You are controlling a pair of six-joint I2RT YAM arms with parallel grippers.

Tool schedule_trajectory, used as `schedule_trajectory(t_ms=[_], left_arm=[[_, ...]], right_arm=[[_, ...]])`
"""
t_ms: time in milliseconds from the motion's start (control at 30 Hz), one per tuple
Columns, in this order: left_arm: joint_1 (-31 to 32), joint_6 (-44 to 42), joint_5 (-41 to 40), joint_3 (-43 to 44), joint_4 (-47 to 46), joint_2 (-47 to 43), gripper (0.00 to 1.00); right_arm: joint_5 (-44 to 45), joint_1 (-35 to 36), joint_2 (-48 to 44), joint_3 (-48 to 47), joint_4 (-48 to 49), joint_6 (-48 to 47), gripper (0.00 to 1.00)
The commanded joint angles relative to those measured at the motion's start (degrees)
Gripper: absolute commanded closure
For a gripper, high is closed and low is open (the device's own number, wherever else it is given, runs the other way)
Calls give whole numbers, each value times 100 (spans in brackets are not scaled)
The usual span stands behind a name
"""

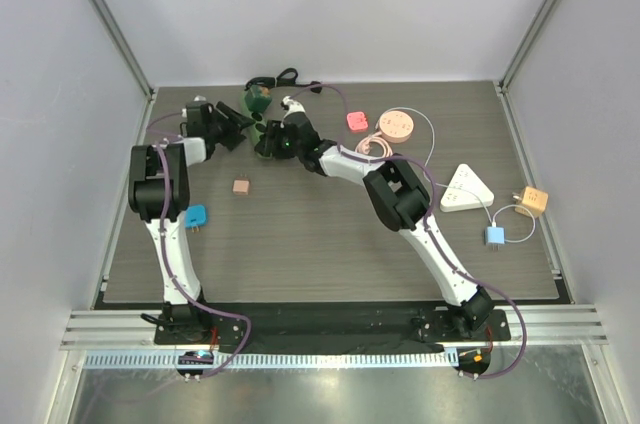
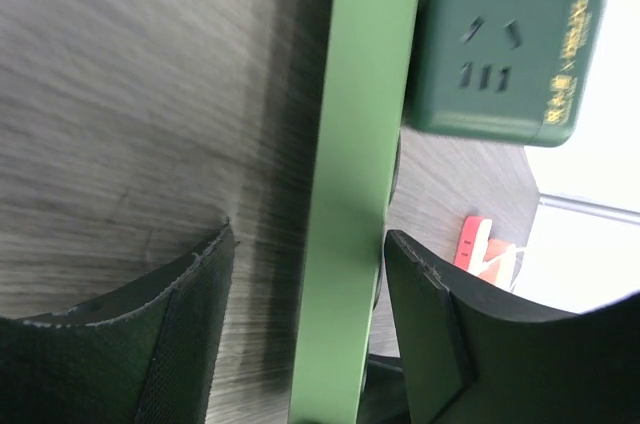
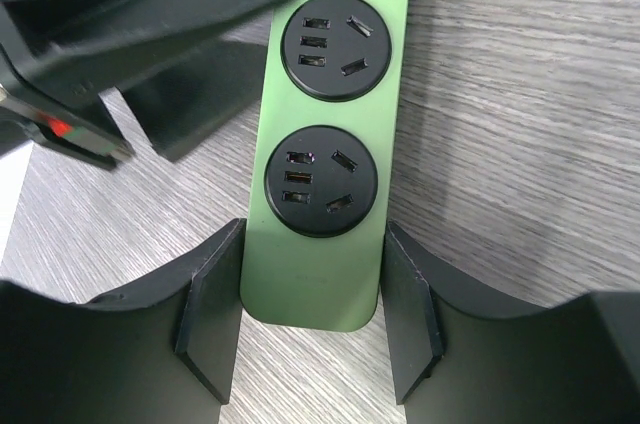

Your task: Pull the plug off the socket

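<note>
A light green power strip with round black sockets lies on the wood table. My right gripper is shut on its near end, with one finger on each long side. Two sockets show empty. A third socket at the frame's top edge is cut off, and a dark green cube plug is in the strip's far end. My left gripper is open and straddles the strip, seen edge-on. Its right finger is against the strip and there is a gap on the left. In the top view both grippers meet at the back, hiding the strip.
The dark green cube sits plugged into the strip's far end, with a black cord just behind. A red adapter, pink reel, white triangular hub, orange cube, light blue cube, blue plug and brown block lie around.
</note>
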State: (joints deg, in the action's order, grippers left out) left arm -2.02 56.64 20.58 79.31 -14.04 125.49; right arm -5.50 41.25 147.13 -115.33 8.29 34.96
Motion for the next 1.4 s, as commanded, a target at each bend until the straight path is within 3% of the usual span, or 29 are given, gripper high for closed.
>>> schedule_trajectory(t_ms=[0, 133, 433, 533, 600, 633, 700, 733, 867, 1133, 1300, 1367], left_arm=[[62, 84, 60, -22, -301, -104, 37], [97, 189, 139, 49, -389, 45, 37], [141, -74, 60, 699, 384, 467, 42], [149, -259, 25, 946, 691, 599, 47], [149, -364, 25, 1078, 797, 652, 59], [149, -391, 43, 1104, 894, 678, 70], [149, -443, 52, 1096, 930, 678, 80], [149, -496, 52, 1087, 947, 635, 86], [141, -628, 95, 1069, 947, 591, 100], [685, -953, 96, 1078, 1017, 415, 100], [1071, -1322, 192, 1464, 1307, 520, 100], [1160, -1357, 245, 1570, 1351, 546, 100]], right_arm=[[-110, 84, -466, -25, 296, 125, 99], [-57, 137, -440, -77, 252, 64, 99], [400, 383, -545, -192, -30, -472, 99], [505, 445, -598, -209, -65, -683, 99], [523, 497, -589, -271, -152, -859, 98], [523, 498, -580, -349, -214, -903, 87], [883, 471, -606, -403, -406, -1148, 73], [979, 454, -711, -377, -451, -1245, 59], [1279, 261, -1159, -17, -434, -1440, 41], [111, -934, -2012, 888, -135, -763, 27], [-477, -1330, -2004, 715, -319, -991, 9], [-838, -1436, -1864, 477, -582, -1140, 7]])
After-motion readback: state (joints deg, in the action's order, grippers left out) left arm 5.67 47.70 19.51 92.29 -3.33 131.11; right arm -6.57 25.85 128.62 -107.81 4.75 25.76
